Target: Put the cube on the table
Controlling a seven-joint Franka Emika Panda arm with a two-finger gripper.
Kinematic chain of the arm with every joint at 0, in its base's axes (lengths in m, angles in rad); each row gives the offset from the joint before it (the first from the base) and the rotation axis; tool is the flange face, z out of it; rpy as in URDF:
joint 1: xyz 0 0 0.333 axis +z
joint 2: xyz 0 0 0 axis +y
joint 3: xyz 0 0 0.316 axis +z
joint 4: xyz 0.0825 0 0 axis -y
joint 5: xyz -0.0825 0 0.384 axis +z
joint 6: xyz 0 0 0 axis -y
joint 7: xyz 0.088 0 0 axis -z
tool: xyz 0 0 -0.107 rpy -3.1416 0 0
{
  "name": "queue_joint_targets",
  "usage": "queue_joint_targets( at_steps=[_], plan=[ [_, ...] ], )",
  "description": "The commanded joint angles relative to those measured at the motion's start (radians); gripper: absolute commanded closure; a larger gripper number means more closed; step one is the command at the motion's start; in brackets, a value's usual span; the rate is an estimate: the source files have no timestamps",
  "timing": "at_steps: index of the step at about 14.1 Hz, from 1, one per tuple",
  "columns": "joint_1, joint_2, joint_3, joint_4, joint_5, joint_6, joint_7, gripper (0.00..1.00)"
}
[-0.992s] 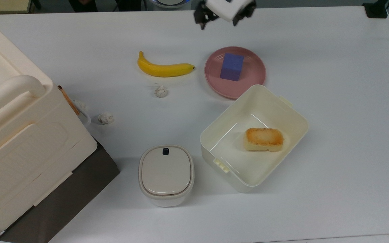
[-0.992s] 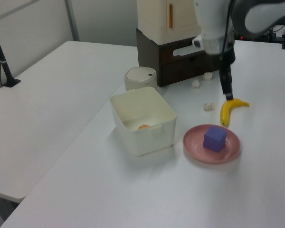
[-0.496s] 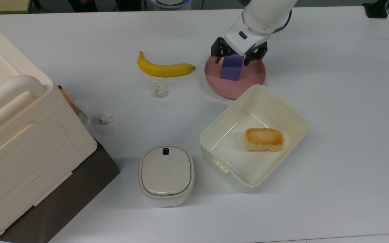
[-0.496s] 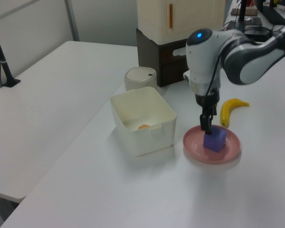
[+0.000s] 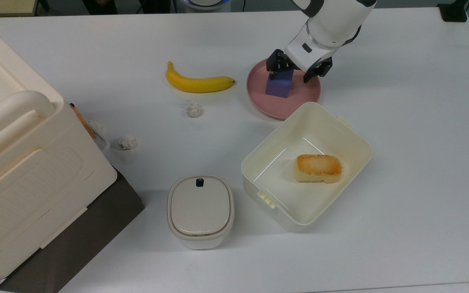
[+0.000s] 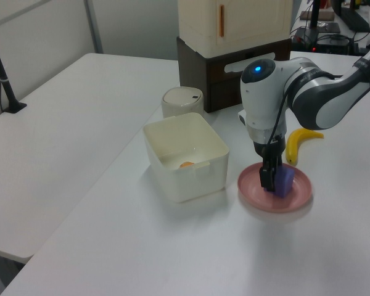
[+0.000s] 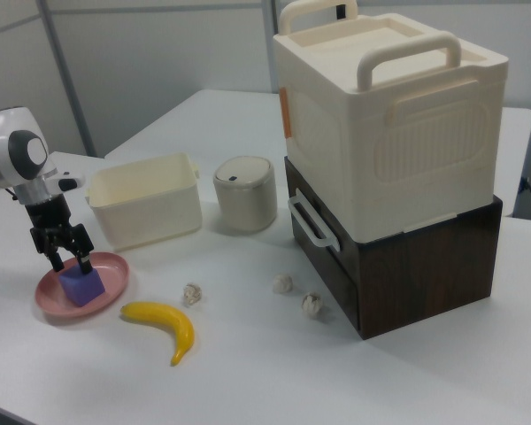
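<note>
Gripper [image 5: 294,72] on the cube [image 5: 278,86]
We read no writing; our claw, lower than before, spreads wide astride it.

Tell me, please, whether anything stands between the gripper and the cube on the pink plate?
Nothing visible does. The gripper is open right over the cube, one finger on each side, and the cube sits alone on the pink plate.

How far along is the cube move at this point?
Done: the gripper has reached the cube, fingers open on either side of it. In hand: the grasp, not closed. Left: lifting the cube off the pink plate and setting it on the table.
</note>
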Motion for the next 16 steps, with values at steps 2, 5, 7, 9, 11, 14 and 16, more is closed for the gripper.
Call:
queue_joint_targets(
  at_steps=[2, 5, 7, 9, 11, 14, 16],
  plan=[
    [0.017, -0.003, -0.008, -0.052, -0.03, 0.003, 0.025, 0.02],
    [0.007, -0.001, -0.008, -0.051, -0.044, -0.003, 0.025, 0.03],
    [0.003, -0.006, -0.008, -0.042, -0.044, -0.005, 0.025, 0.02],
    [0.003, -0.023, -0.006, -0.037, -0.044, -0.041, 0.027, 0.0],
    [-0.009, -0.057, -0.006, -0.037, -0.042, -0.071, 0.025, 0.0],
    [-0.017, -0.075, -0.006, -0.011, -0.042, -0.111, 0.021, 0.0],
    [-0.016, -0.077, -0.006, -0.011, -0.042, -0.132, 0.021, 0.0]
  ],
)
